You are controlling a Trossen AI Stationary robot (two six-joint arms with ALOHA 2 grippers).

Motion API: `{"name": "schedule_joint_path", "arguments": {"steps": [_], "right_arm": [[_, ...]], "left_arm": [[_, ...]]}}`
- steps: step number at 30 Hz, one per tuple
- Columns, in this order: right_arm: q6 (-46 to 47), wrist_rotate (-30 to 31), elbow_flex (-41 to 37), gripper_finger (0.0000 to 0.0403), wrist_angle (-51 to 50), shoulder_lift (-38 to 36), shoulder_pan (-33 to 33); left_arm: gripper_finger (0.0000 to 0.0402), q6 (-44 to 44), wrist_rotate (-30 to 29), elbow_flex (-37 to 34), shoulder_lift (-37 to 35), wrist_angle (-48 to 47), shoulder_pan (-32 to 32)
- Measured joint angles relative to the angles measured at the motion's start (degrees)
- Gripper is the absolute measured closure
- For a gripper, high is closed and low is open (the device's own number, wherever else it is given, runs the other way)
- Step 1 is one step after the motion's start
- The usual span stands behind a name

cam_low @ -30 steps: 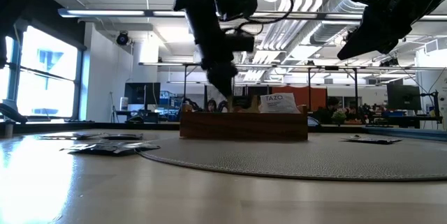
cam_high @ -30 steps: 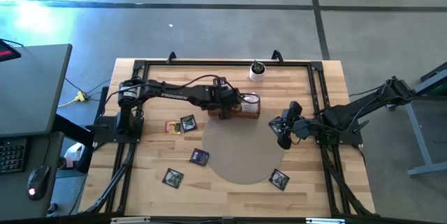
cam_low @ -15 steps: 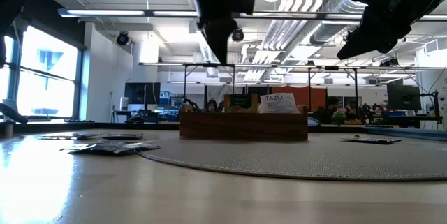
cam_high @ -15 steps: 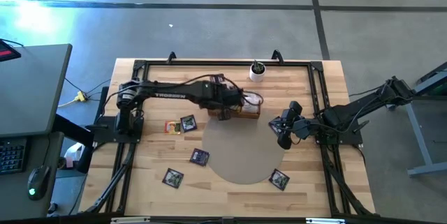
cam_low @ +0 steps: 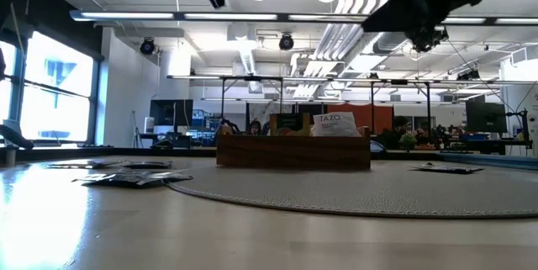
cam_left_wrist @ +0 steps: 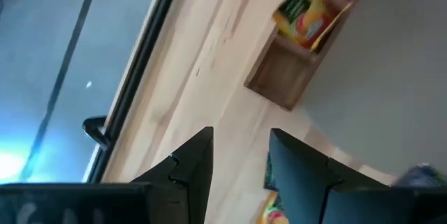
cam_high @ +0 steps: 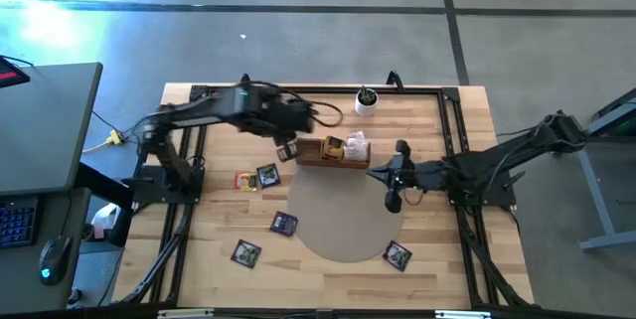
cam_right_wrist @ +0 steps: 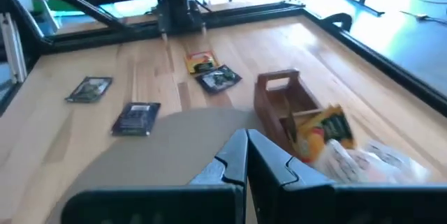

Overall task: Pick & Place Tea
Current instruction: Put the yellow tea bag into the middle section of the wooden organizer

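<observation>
Since one second ago the left arm has pulled away from the wooden box (cam_high: 334,152): its pincer was right over the box's left end, and now the left pincer (cam_high: 286,150) hangs just beside that end, over the bare tabletop (cam_high: 214,259), while the right pincer (cam_high: 393,198) has come a little toward the middle, over the edge of the round grey mat (cam_high: 338,230). Two or three tea sachets already stand in the box, an orange and green one (cam_right_wrist: 323,132) and a whitish one (cam_right_wrist: 363,162) beside it. Six more lie flat: an orange sachet (cam_high: 243,181) and a dark one (cam_high: 267,175) touching each other left of the mat, a purple one (cam_high: 283,224) at the mat's left edge, another dark one (cam_high: 245,252) nearer the front, one (cam_high: 397,255) at the mat's front right edge, and one under the right pincer. I think the main risk is with the touching pair: a pincer coming down on one may push or drag the other, or take both together. The sachets are thin and flat, so fingers can also slide over them and close on nothing. When the next one is dropped in the box, it could knock the standing sachets or land outside, because the box is narrow. The left pincer stands partly open and holds nothing; between its fingers (cam_left_wrist: 192,165) only wood shows. The right pincer is fully closed, also with nothing in it, and touches nothing.
</observation>
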Motion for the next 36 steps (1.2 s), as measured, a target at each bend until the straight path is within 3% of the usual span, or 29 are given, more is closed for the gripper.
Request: {"name": "schedule_joint_path", "arguments": {"steps": [5, 8, 13, 16, 18, 20, 22, 25, 26, 36], "right_arm": [[-2.0, -8.1, 0.0, 0.0401, 8.2, 9.0, -5.2], [-1.9, -10.8, 1.2, 0.0402, 11.3, 15.4, -8.7], [-2.2, -15.1, 8.2, 0.0401, 11.3, 27.3, -12.3], [-6.6, -15.6, 13.8, 0.0402, 7.7, 34.0, -13.0], [-9.2, -14.1, 17.8, 0.0401, 4.5, 37.6, -13.1], [-9.8, -11.5, 21.5, 0.0401, -0.6, 40.6, -13.2], [-9.9, -9.6, 25.3, 0.0402, -4.5, 42.9, -13.6], [-9.8, -6.5, 29.4, 0.0401, -9.6, 45.2, -14.8], [-9.7, -5.2, 30.3, 0.0401, -10.1, 45.7, -15.3], [-9.8, 5.1, 31.9, 0.0402, -15.0, 42.9, -18.5]], "left_arm": [[0.0263, -4.9, -2.8, -7.5, -7.3, 0.9, -1.9], [0.0263, -8.2, -4.3, -15.7, -12.1, 1.6, -3.7], [0.0263, -8.9, -4.5, -32.6, -18.7, 10.7, -4.1], [0.0263, -8.9, -2.8, -42.8, -22.0, 20.7, -2.7], [0.0263, -8.8, 0.7, -49.8, -24.1, 23.0, -2.5], [0.0263, -8.9, 4.2, -55.3, -25.4, 31.9, -2.5], [0.0263, -10.5, 7.5, -61.5, -26.9, 32.6, -2.7], [0.0263, -13.0, 10.3, -66.5, -27.2, 42.4, -3.9], [0.0263, -13.8, 10.7, -68.1, -27.6, 41.3, -4.2], [0.0263, -22.0, 11.6, -70.7, -27.7, 41.6, -9.9]]}}
